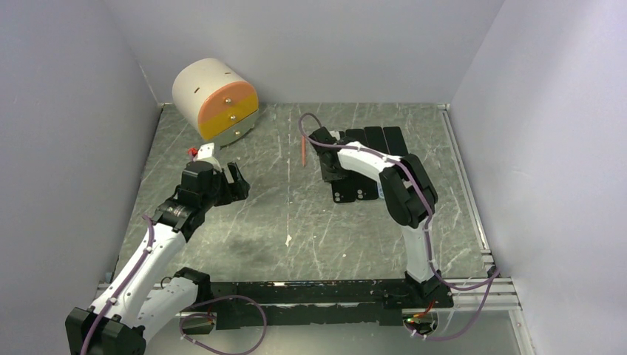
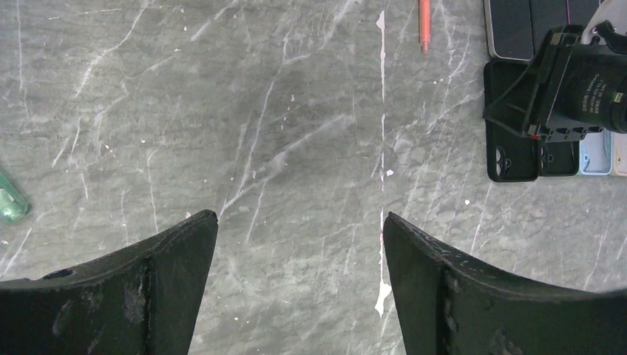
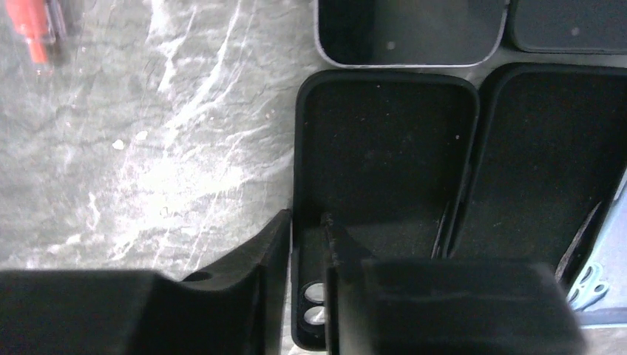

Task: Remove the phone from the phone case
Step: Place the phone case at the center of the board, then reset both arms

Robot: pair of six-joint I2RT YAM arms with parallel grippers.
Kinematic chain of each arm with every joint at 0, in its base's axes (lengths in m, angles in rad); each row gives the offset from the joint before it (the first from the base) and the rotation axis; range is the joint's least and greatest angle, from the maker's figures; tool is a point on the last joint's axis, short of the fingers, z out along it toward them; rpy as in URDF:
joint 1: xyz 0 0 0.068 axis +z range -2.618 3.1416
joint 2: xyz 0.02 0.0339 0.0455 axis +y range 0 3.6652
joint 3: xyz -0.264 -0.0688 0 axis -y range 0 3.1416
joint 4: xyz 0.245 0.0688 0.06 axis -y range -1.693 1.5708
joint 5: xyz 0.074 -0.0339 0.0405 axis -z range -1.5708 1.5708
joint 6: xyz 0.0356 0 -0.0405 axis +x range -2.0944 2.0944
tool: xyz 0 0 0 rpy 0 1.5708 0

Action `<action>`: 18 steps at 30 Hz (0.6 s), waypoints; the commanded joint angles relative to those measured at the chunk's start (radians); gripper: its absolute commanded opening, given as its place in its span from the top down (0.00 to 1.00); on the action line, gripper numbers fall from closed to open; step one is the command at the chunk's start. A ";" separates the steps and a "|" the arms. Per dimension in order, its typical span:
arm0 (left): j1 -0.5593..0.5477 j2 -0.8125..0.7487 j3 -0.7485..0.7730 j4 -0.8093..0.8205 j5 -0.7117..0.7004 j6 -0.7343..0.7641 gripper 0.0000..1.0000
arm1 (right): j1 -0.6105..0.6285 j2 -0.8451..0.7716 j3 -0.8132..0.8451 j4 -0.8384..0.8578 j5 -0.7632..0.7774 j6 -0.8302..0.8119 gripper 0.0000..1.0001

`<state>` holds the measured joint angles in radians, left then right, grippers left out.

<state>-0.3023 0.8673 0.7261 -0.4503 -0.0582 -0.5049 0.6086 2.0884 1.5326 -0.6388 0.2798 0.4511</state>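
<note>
**Left pincer** (image 2: pixel 299 216): wide open, holding nothing, and hanging over bare desk (image 1: pixel 296 222) left of centre.

**Pen** (image 1: pixel 304 150): lies loose near the far edge, just left of the phones.

**Phone case** (image 3: pixel 384 163): lies right of centre with its open side up. Its lining is bare, so it appears to be empty. It is probably light, soft and rubbery, and its wall will flex when pinched. The best grip is on the rim near a corner, and that grip suits peeling, not lifting a load.

**Phone** (image 3: pixel 410 29): lies flat beyond the far end of the case, almost touching it. It is a rigid slab with a smooth, dark glass face. Treat it as heavier than the case, slippery and breakable. Grip it across the long metal edges, never on the glass.

**Right pincer** (image 3: pixel 305 218): the jaws stand a narrow gap apart, astride the left wall of the case near the lens holes. Whether they clamp the wall cannot be told.

**Second case** (image 3: pixel 547 163): lies just beside the first, on its right.
</note>
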 commanded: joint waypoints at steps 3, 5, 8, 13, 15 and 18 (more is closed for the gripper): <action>0.005 -0.043 0.046 -0.016 -0.031 0.014 0.12 | -0.018 -0.144 0.009 0.078 0.054 -0.021 0.55; 0.006 -0.063 0.062 -0.037 -0.050 0.024 0.12 | -0.024 -0.210 -0.015 0.104 0.048 -0.039 0.45; 0.006 -0.095 0.101 -0.083 -0.092 0.050 0.10 | -0.047 -0.324 -0.085 0.149 0.020 -0.051 0.32; 0.006 -0.175 0.162 -0.160 -0.196 0.099 0.06 | -0.110 -0.597 -0.276 0.267 -0.002 -0.033 0.01; 0.006 -0.210 0.181 -0.185 -0.237 0.119 0.05 | -0.123 -0.715 -0.347 0.283 0.048 -0.042 0.01; 0.006 -0.253 0.206 -0.229 -0.302 0.127 0.05 | -0.127 -0.930 -0.462 0.312 0.130 -0.102 0.01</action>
<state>-0.3016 0.6636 0.8768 -0.6094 -0.2359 -0.4225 0.4816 1.3651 1.1824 -0.4019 0.3126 0.4065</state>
